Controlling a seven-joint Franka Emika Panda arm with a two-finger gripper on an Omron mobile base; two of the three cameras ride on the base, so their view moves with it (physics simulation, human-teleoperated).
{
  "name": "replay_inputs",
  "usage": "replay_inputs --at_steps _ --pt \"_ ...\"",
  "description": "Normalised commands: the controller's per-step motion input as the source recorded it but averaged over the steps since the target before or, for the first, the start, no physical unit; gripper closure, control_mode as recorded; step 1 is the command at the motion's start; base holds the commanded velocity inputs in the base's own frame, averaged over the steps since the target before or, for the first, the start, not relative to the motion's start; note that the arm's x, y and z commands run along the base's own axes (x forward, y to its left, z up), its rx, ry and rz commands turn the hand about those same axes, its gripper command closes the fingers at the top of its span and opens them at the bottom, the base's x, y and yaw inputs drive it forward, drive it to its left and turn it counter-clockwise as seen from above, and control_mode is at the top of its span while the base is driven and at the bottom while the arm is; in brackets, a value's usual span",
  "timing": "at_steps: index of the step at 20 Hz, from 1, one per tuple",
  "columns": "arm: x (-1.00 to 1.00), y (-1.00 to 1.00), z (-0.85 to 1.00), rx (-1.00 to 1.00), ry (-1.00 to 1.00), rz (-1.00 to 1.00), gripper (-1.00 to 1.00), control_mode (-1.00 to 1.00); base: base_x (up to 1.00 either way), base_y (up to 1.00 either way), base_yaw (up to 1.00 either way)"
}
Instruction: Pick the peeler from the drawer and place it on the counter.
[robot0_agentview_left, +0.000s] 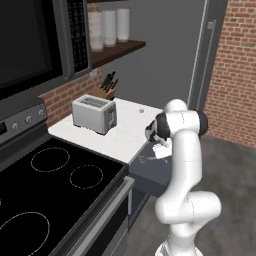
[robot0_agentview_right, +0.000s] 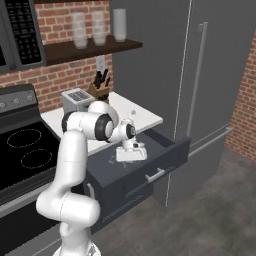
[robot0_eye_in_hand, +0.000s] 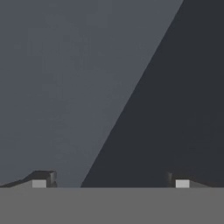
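Here one tool (robot0_agentview_right: 131, 156) hangs spread over one open drawer (robot0_agentview_right: 165, 161).

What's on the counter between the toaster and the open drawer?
Nothing. In the left base view the counter is bare white slab from the toaster to the drawer.

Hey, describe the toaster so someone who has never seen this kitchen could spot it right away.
Start at the black glass stovetop and move to the white counter beside it, below the wooden shelf. The toaster stands on that counter in front of the knife block. It is a boxy silver appliance with two slots on top, much bigger than the wooden block with its dark handles.
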Motion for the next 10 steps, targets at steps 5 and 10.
replay_inputs --at_steps 5,10 --pt "-0.21 -0.81 -0.17 0.00 0.00 0.00 -1.00 -1.00 0.00 0.00 0.00" --pt "-0.37 -0.99 0.00 0.10 -0.01 0.00 -1.00 -1.00 0.00 0.00 0.00"
